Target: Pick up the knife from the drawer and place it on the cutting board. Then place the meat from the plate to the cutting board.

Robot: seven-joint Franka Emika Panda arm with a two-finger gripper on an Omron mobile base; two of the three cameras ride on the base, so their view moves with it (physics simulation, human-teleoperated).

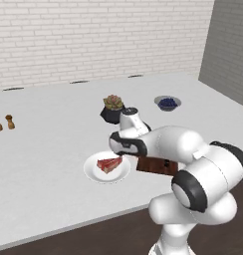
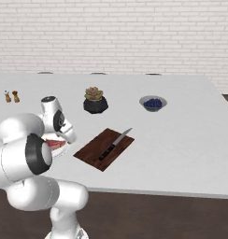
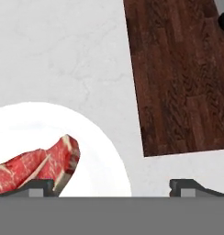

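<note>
In the left base view we see a big white worktop (image 1: pixel 54 164) under a brick wall. The white plate (image 1: pixel 107 168) sits near the front edge, and the red meat (image 1: pixel 109 164) lies on it. Just right of the plate is the dark cutting board (image 1: pixel 153 166), and our white arm covers most of it. Farther back stands a small plant in a black pot (image 1: pixel 113 109). To its right is a bowl of blue berries (image 1: pixel 167 103). Two little brown shakers (image 1: pixel 4 122) stand far off on the left.

In the right base view we see the cutting board (image 2: pixel 104 149) in full. The knife (image 2: pixel 115 144) lies on it, with its black handle toward the near side and its grey blade pointing to the far right corner. The plate (image 2: pixel 60 148) peeks out left of the board, mostly behind our arm, with a bit of the meat (image 2: pixel 53 143) showing. The plant (image 2: pixel 95 100) and the berry bowl (image 2: pixel 153 103) sit farther back, and the shakers (image 2: pixel 11 97) are on the far left.

In the hand view we look straight down. The gripper (image 3: pixel 114 186) has its two tips set wide apart, and it holds nothing. One tip is over the plate (image 3: pixel 100 151) by the meat (image 3: pixel 45 166), and the other is over the bare worktop. The corner of the cutting board (image 3: pixel 178 78) lies just beyond the plate, not touching it.
</note>
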